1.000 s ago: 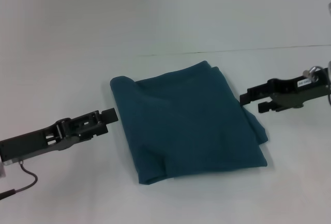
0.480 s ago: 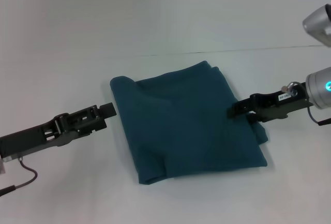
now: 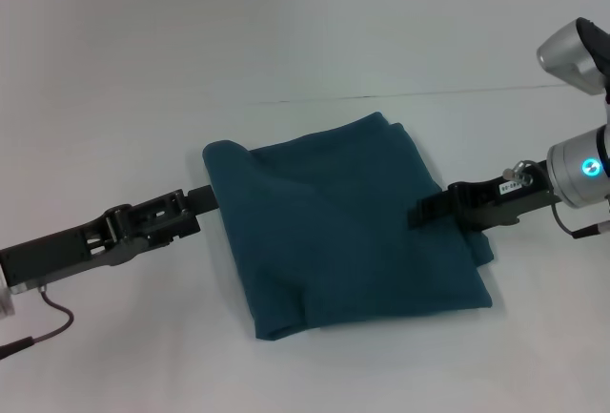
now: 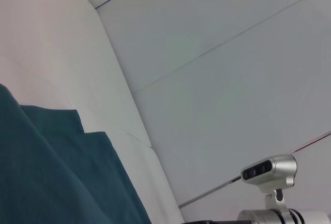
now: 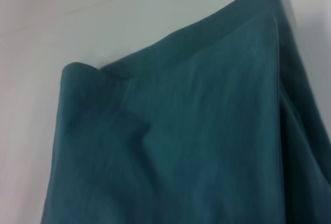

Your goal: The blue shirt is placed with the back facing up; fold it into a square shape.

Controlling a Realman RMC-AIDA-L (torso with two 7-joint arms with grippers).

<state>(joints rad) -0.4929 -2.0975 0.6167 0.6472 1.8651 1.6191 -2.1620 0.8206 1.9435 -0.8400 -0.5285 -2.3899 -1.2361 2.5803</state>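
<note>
Folded blue shirt [image 3: 343, 222] on table [image 3: 143, 70]; right gripper at its side, apparently touching, left gripper held above the table

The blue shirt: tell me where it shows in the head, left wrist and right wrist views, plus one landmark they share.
Head view: the blue shirt lies folded mid-frame on the white table, between the left end effector and right end effector.
Left wrist view: it fills the lower-left corner.
Right wrist view: it fills most of the frame.
Shared landmark: the thin dark line across the table beyond the shirt.
</note>
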